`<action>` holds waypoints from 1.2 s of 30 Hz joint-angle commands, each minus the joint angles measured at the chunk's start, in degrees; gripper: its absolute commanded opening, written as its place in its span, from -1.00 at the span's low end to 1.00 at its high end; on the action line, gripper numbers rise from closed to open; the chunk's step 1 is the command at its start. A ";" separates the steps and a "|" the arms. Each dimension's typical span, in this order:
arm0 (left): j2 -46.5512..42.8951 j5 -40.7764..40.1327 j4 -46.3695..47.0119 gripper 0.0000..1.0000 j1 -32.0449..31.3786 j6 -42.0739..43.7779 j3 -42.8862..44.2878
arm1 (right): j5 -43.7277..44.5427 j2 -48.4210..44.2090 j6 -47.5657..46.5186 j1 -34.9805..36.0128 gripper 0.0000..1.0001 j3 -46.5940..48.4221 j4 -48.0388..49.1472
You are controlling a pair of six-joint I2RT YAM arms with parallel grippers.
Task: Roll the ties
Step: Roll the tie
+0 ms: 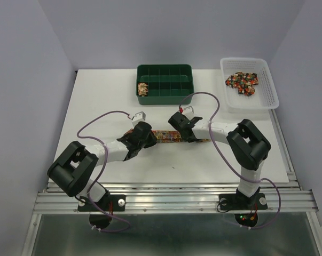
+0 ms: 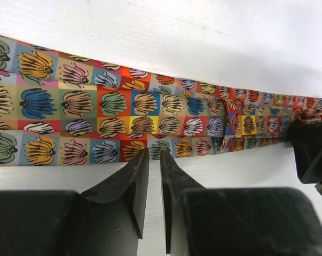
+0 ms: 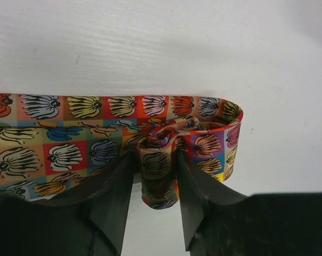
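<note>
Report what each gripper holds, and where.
Right gripper: rolled end of the tie sits between its fingers; a firm grip cannot be told. Left gripper: tips at the tie's edge, nothing seen between them.

Desk (image 1: 96, 101) open at left and along near edge. Green tray (image 1: 164, 99) and white basket (image 1: 249, 102) block the far side. Mid-desk, tie (image 1: 166, 136) spans between left end effector (image 2: 154, 160) and right end effector (image 3: 156, 160); little room there.

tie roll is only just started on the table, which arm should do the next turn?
Right. The right fingers are around the started roll at the tie's end, so that arm can turn it at once. The left fingers stand narrowly parted at the flat strip's near edge, gripping nothing visible; better for steadying.
</note>
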 commanded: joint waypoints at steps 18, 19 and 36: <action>0.32 -0.30 1.27 -0.45 -4.72 -0.10 5.85 | -35.20 -14.24 17.52 -11.68 0.60 -16.89 28.34; 1.11 -0.65 1.44 -0.41 -5.68 -0.27 6.64 | -35.90 -14.68 19.71 -12.56 0.64 -17.94 29.65; 10.42 -2.42 4.87 0.01 -10.53 -2.47 15.35 | -38.37 -19.78 40.29 -16.70 1.00 -23.58 35.91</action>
